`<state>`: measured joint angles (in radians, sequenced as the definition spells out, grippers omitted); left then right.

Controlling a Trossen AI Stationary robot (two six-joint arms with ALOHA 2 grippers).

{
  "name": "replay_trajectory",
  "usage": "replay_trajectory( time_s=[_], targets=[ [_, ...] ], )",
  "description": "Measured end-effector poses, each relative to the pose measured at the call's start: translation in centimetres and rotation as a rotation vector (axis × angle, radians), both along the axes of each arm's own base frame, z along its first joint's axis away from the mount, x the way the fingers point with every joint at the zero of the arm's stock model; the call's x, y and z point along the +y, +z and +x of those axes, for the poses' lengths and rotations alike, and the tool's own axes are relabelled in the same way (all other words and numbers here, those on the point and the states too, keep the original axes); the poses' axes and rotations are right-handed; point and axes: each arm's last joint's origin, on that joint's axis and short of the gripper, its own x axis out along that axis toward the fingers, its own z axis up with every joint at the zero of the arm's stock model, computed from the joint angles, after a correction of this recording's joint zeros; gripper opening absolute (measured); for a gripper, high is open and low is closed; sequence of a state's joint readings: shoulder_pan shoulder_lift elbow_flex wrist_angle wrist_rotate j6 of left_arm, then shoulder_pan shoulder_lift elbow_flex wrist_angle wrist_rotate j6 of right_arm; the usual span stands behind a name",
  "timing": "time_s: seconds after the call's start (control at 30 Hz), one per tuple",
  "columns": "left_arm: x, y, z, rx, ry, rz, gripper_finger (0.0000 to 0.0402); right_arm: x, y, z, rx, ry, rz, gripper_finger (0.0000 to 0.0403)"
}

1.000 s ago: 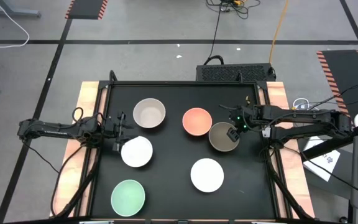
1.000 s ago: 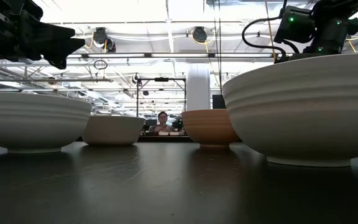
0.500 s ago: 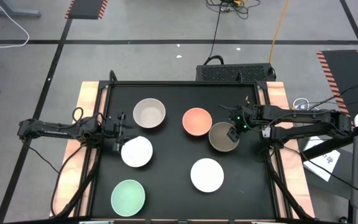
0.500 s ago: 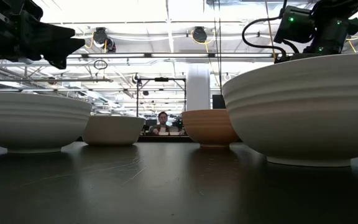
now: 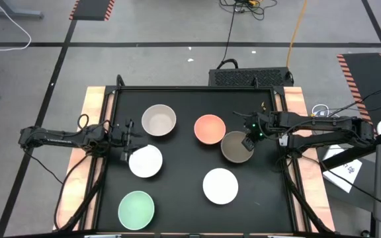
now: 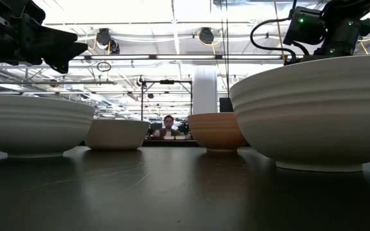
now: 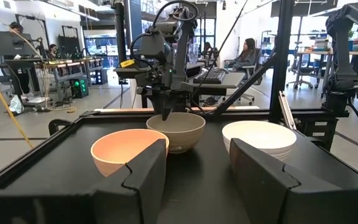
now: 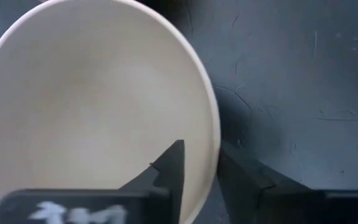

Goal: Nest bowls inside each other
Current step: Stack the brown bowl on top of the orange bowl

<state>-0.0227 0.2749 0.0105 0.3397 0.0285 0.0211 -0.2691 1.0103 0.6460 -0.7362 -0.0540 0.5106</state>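
Observation:
Six bowls stand on the black table (image 5: pixel 184 198): beige-grey (image 5: pixel 159 120), salmon-orange (image 5: pixel 210 129), olive-brown (image 5: pixel 235 148), white (image 5: pixel 145 160), white (image 5: pixel 220 186) and mint green (image 5: pixel 136 208). My right gripper (image 5: pixel 248 140) stands over the olive-brown bowl's right side, open around its rim. The bowl's left side stands close against the salmon-orange bowl. My left gripper (image 5: pixel 127 140) is open and empty at the table's left, between the beige-grey bowl and the left white bowl; its fingers (image 7: pixel 148 174) stand wide apart. My right gripper does not yet hold the olive-brown bowl; its fingers straddle the rim (image 8: pixel 212 146) on the side toward the table's right edge. One finger (image 8: pixel 169 168) is inside the bowl and one (image 8: pixel 247 180) outside. The fingers come from above, pointing down. The bowl stands upright, its foot (image 7: pixel 178 148) on the table.
The table has a raised black frame (image 5: pixel 177 88) and wooden side strips (image 5: pixel 92 119). Free table lies at the near middle, between the mint green bowl and the right white bowl. A person (image 6: pixel 167 126) sits in the room far behind the table.

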Motion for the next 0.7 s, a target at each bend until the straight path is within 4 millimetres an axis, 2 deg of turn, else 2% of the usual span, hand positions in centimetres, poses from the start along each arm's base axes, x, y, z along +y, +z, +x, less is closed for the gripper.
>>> replay_trajectory(
  time_s=[0.23,0.7],
  targets=[
    [-0.01,0.01,0.00,-0.001,-0.001,0.000,0.0182,-0.01,0.01,0.02,-0.002,0.002,0.000,0.0007],
    [-0.01,0.02,0.00,-0.002,-0.002,-0.004,0.0182,-0.05,0.08,0.19,-0.022,0.014,-0.009,0.0003]
  ],
)
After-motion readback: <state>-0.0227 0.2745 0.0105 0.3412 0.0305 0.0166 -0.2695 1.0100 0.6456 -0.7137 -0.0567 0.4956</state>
